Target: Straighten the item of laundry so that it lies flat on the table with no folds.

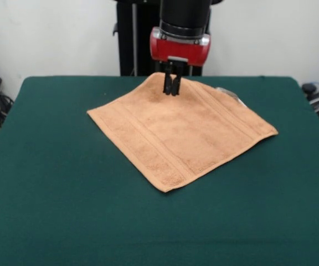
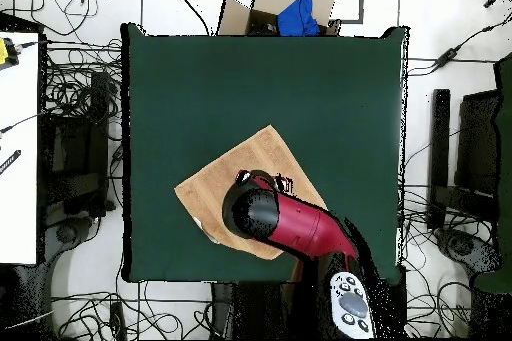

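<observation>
1. The gripper (image 1: 171, 84) hangs straight down below the red wrist, its two black fingers pressed close together, tips at or just above the towel's far corner; whether any cloth is pinched between them cannot be told.
2. The towel (image 1: 181, 130) lies spread on the table (image 1: 54, 183) as a diamond, one corner pointing toward the front camera, with woven border bands along two opposite edges.
3. A small white tag (image 1: 229, 93) shows at its far right edge.
4. From overhead, the arm (image 2: 300, 225) covers part of the towel, which sits toward the robot's side of the table.
</observation>
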